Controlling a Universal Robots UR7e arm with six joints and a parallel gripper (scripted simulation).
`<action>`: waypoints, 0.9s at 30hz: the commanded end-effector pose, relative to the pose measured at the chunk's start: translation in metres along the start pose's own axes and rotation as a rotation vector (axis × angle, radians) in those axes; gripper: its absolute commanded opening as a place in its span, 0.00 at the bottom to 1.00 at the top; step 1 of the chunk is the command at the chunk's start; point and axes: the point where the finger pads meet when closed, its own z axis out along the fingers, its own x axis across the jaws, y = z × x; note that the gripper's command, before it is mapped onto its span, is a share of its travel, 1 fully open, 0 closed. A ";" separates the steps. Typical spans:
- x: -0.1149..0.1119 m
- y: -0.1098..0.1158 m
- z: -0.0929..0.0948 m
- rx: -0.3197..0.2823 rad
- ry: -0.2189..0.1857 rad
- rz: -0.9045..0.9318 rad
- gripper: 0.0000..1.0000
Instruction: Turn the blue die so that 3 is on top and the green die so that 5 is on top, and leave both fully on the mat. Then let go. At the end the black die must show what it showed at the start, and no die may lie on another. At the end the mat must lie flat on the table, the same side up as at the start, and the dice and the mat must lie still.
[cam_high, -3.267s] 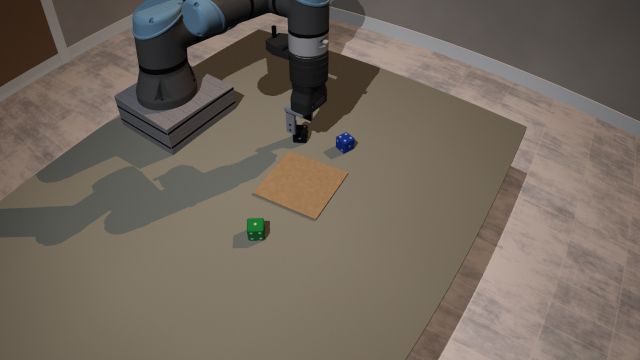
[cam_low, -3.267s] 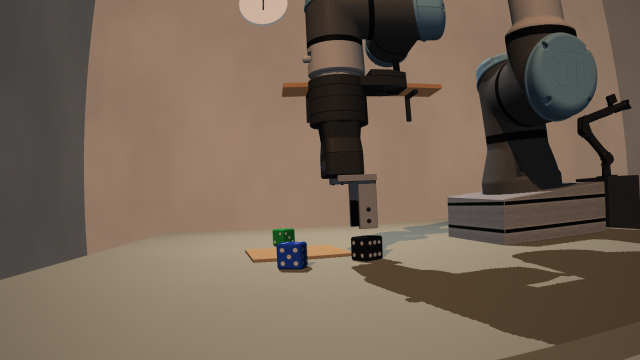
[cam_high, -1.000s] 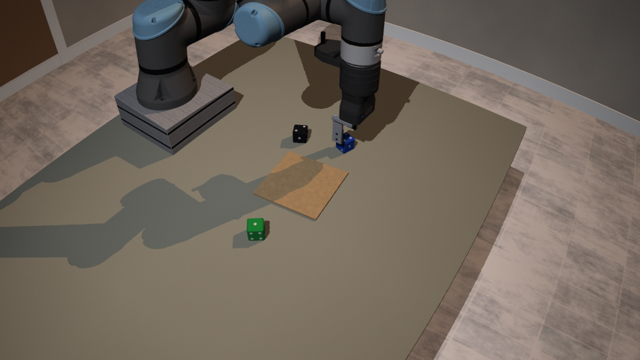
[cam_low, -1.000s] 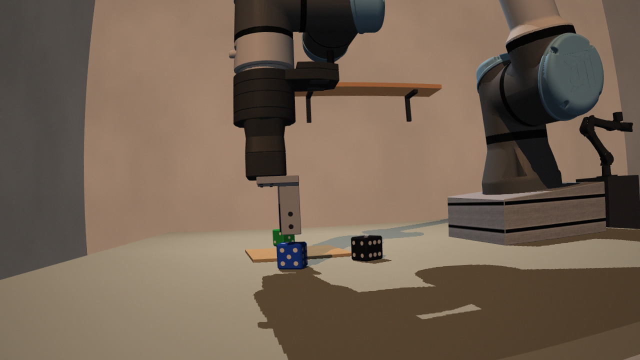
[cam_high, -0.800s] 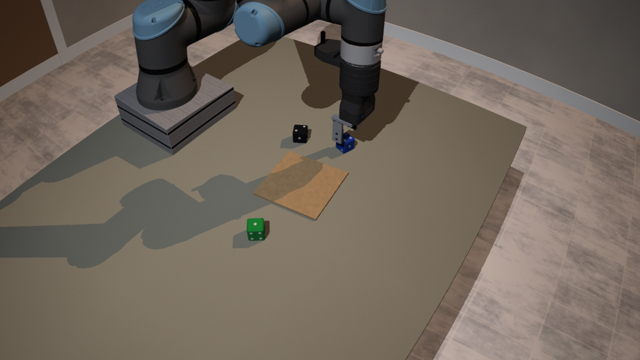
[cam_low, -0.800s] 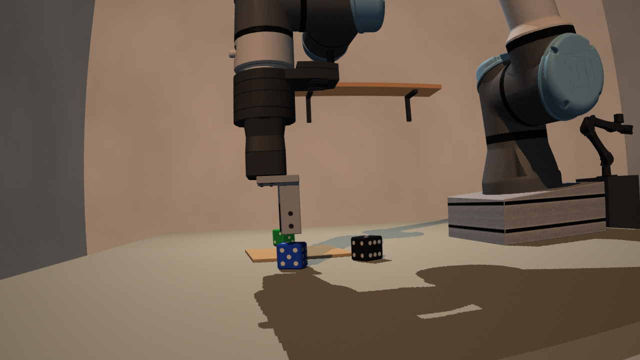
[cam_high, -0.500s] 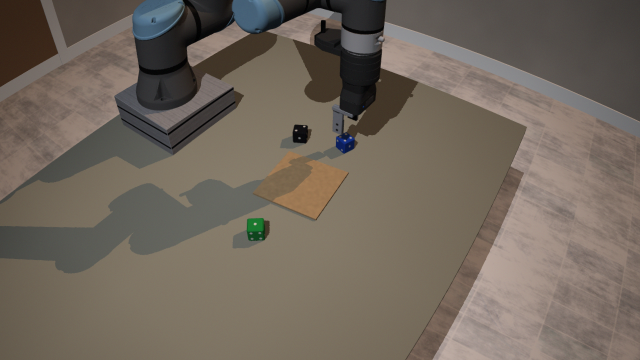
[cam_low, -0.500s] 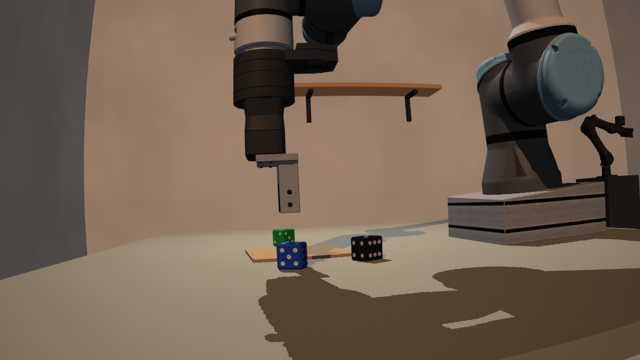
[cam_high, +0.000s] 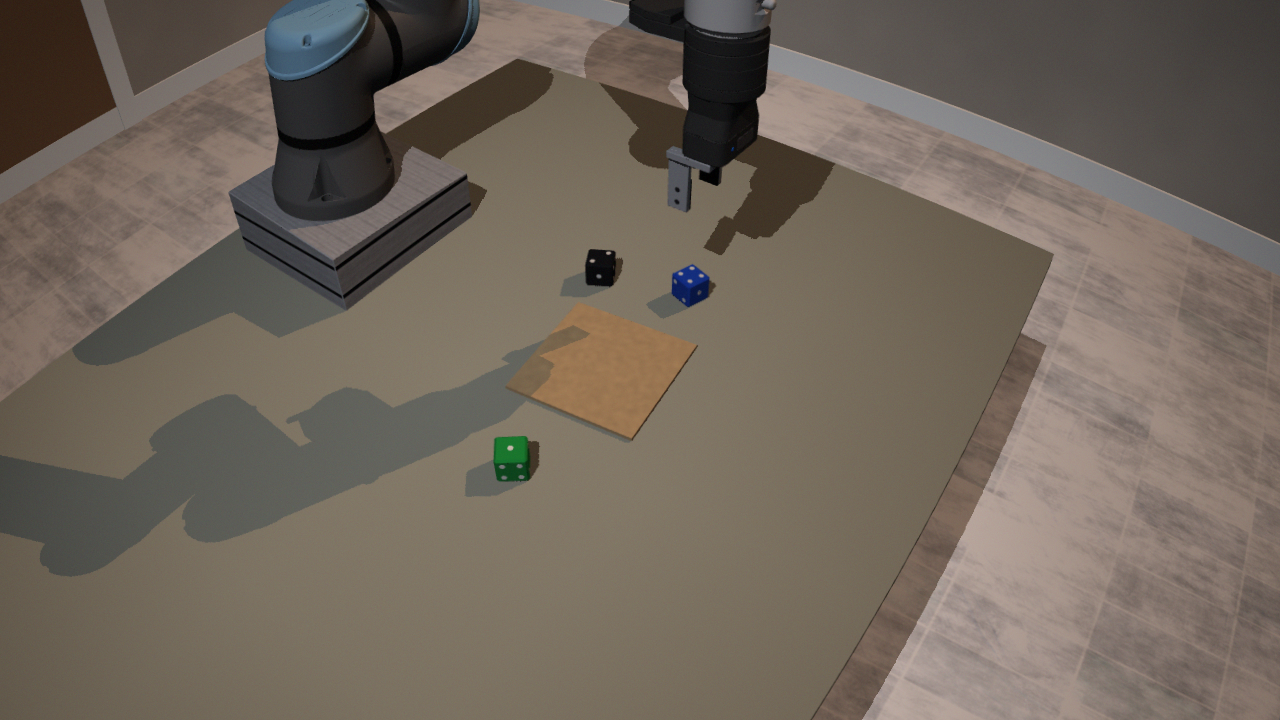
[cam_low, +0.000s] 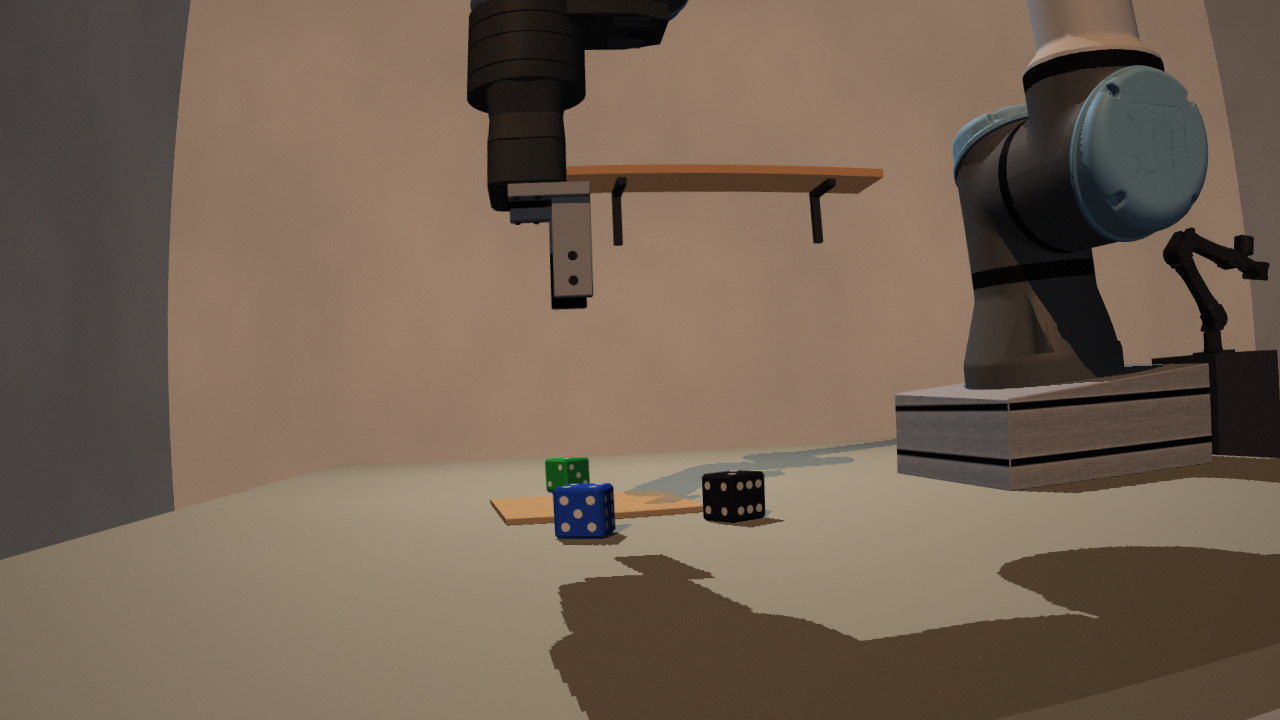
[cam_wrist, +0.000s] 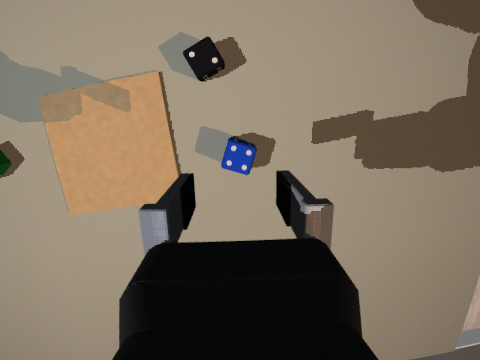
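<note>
The thin, square, tan mat (cam_high: 601, 370) (cam_low: 528, 511) (cam_wrist: 111, 145) lies flat on the table (cam_high: 680, 555) (cam_low: 268, 608) (cam_wrist: 300, 65), partly shadowed. The claw (cam_high: 695, 192) (cam_low: 571, 302) (cam_wrist: 235, 189) hangs above the table, released, its fingers wide apart. Three similarly sized dice with pale pips rest off the mat: the blue die (cam_high: 690, 285) (cam_low: 583, 511) (cam_wrist: 239, 156) shows 4 on top, the green die (cam_high: 511, 458) (cam_low: 566, 473) (cam_wrist: 4, 163) shows 1, and the black die (cam_high: 600, 267) (cam_low: 733, 496) (cam_wrist: 203, 58), near the blue one, shows 2.

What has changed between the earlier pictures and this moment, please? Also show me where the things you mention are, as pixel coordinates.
The tool (cam_high: 696, 198) (cam_low: 571, 302) (cam_wrist: 235, 189) went from above the black die (cam_high: 600, 267) (cam_low: 733, 497) (cam_wrist: 204, 58) to low over the blue die (cam_high: 690, 285) (cam_low: 583, 511) (cam_wrist: 239, 156), then rose, open and holding nothing. All three dice, the green one (cam_high: 511, 459) (cam_low: 567, 474) (cam_wrist: 4, 163) included, and the mat (cam_high: 604, 371) (cam_low: 528, 510) (cam_wrist: 110, 145) stayed as they were.
</note>
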 end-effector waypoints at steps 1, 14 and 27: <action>0.000 0.000 -0.006 0.001 0.000 0.000 1.00; 0.001 -0.001 -0.006 0.001 0.000 0.055 1.00; 0.004 -0.002 0.000 0.001 0.000 0.316 1.00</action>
